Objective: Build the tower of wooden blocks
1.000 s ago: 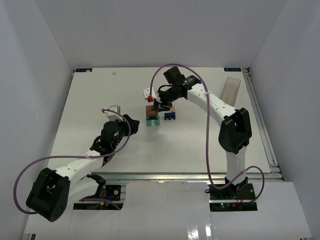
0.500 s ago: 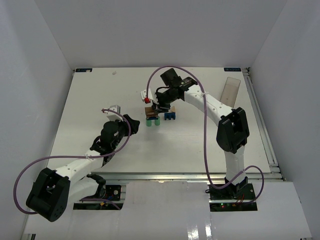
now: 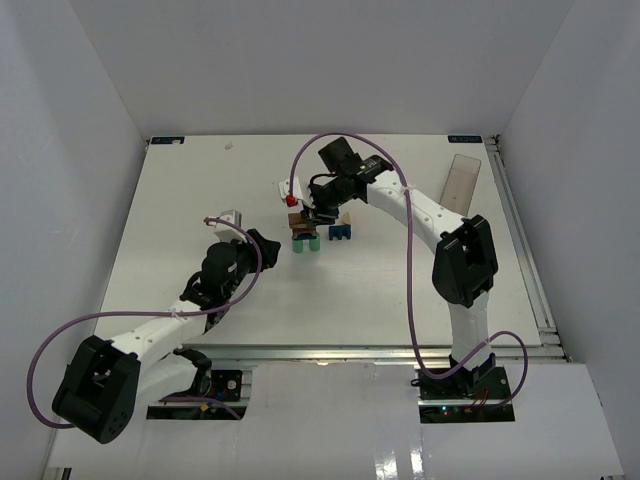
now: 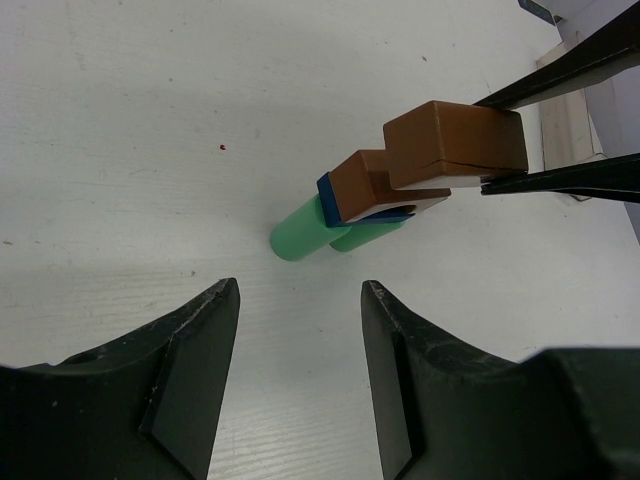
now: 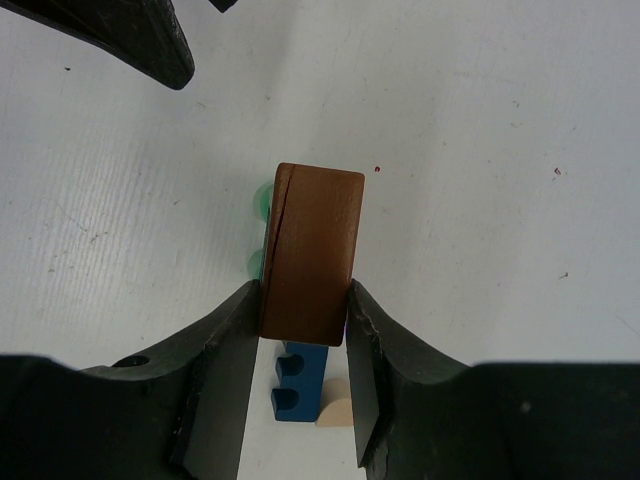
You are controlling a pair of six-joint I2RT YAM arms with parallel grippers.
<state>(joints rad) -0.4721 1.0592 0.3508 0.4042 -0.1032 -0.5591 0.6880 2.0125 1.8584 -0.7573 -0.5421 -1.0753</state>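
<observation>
A small stack stands mid-table: two green cylinders (image 3: 306, 245) standing side by side (image 4: 300, 238), a thin blue piece (image 4: 325, 192) on them, and a brown arch (image 4: 368, 183) on top. My right gripper (image 3: 305, 214) is shut on a brown brick (image 5: 310, 250), also seen in the left wrist view (image 4: 455, 145). It holds the brick at the arch's top; I cannot tell whether they touch. A notched blue piece (image 5: 300, 385) and a tan piece (image 5: 336, 411) lie just right of the stack (image 3: 340, 232). My left gripper (image 4: 300, 375) is open and empty, near the stack's left (image 3: 264, 243).
A clear rectangular plastic box (image 3: 462, 180) lies at the back right near the table's edge. The left gripper's fingers (image 5: 130, 40) show at the top left of the right wrist view, close to the stack. White walls enclose the table.
My right gripper has shifted slightly left with the brown brick, closer over the stack. The left arm has not moved.
</observation>
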